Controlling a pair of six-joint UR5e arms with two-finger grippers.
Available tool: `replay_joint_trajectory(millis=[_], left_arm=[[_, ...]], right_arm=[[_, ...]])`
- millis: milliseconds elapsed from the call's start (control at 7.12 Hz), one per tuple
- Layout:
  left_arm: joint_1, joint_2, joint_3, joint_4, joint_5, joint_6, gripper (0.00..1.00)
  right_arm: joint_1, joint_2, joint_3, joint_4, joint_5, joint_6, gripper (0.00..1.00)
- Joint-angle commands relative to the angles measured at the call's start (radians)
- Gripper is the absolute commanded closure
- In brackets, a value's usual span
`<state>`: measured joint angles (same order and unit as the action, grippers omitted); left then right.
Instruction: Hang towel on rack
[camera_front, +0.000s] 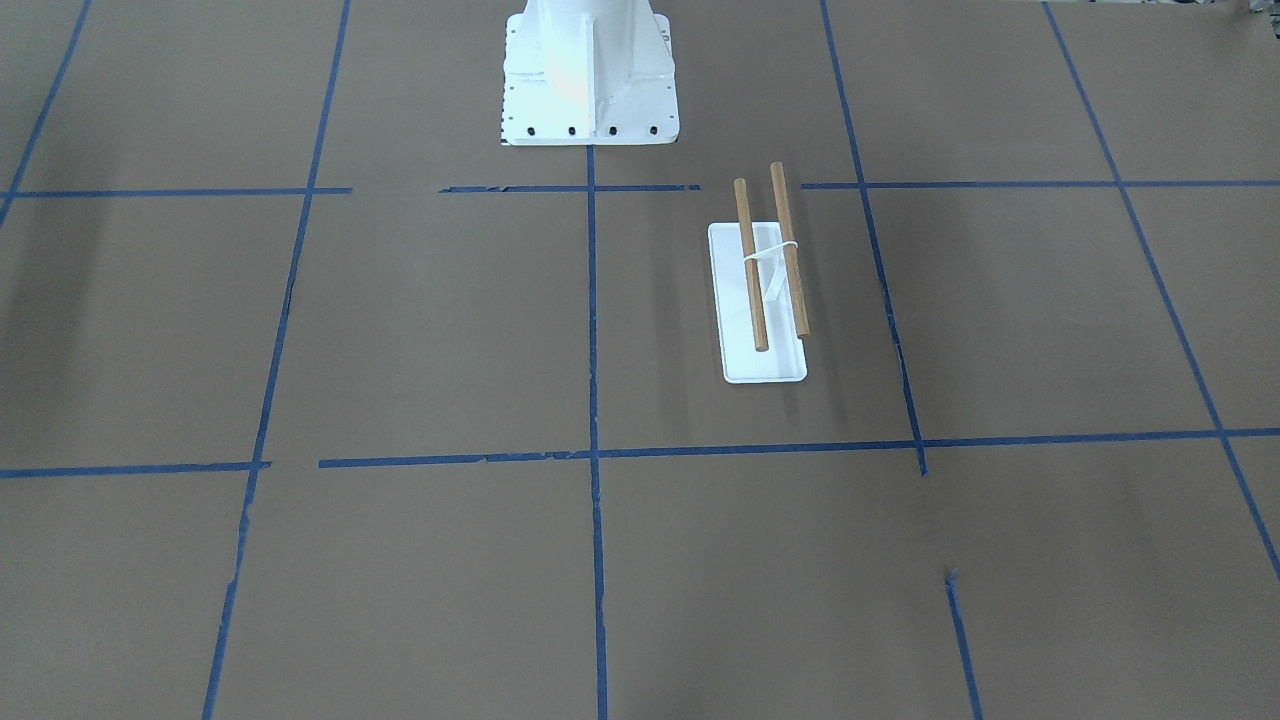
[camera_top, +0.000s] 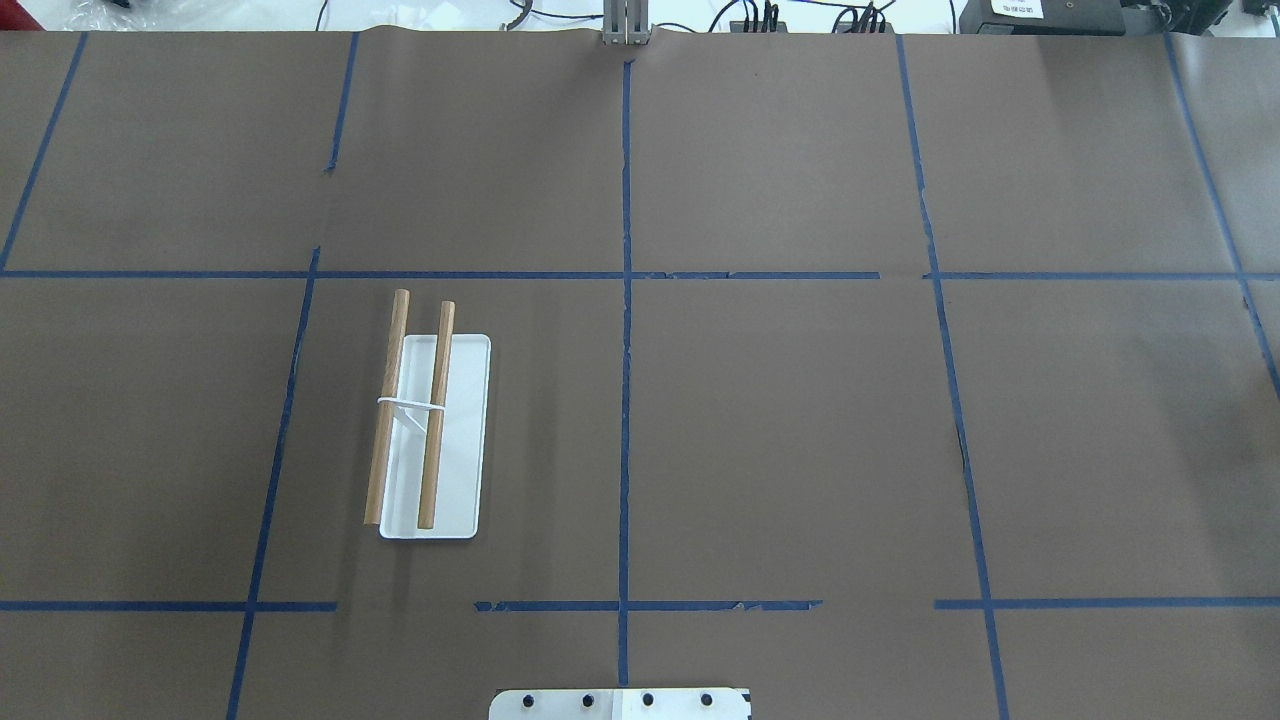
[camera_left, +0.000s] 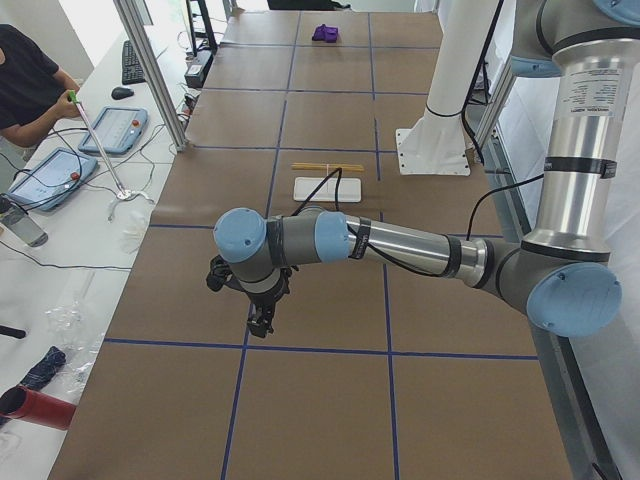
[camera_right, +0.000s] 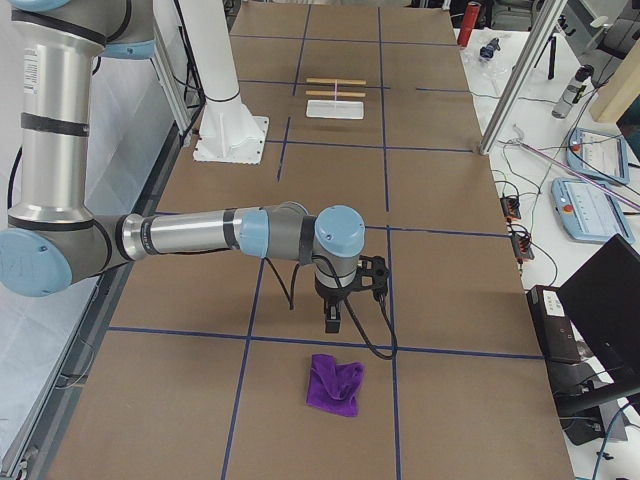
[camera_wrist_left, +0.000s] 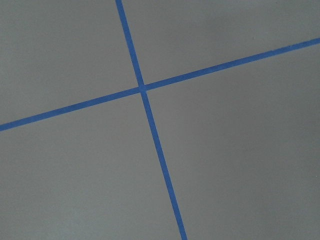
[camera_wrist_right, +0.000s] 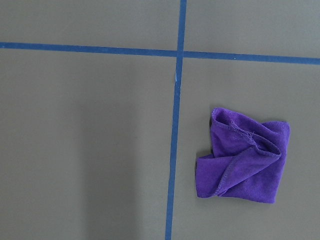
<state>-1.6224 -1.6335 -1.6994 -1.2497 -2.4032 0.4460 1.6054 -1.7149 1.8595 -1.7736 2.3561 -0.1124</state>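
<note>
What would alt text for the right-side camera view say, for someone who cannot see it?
A crumpled purple towel lies untouched on the brown table, close to the robot's downward-pointing right gripper. Far along the table stands the rack, its two wooden dowels bare.

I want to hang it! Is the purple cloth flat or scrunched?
Scrunched: the soft purple cloth lies bunched, its stitched edges curling over each other.
</note>
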Motion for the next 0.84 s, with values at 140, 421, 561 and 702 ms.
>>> replay_joint_trajectory(millis=[140, 421, 561, 702], left_arm=[[0.004, -0.003, 0.015, -0.071, -0.017, -0.050, 0.00], [0.004, 0.015, 0.012, -0.125, -0.127, -0.058, 0.00], [0.006, 0.014, 0.009, -0.134, -0.198, -0.061, 0.00], [0.006, 0.015, 0.006, -0.137, -0.211, -0.059, 0.00]], right_arm=[[0.001, -0.011, -0.006, 0.002, -0.001, 0.007, 0.00], [-0.001, -0.040, -0.022, 0.063, 0.015, 0.008, 0.00], [-0.019, -0.045, -0.048, 0.107, 0.014, 0.004, 0.00], [-0.039, -0.046, -0.096, 0.170, 0.006, 0.003, 0.00]])
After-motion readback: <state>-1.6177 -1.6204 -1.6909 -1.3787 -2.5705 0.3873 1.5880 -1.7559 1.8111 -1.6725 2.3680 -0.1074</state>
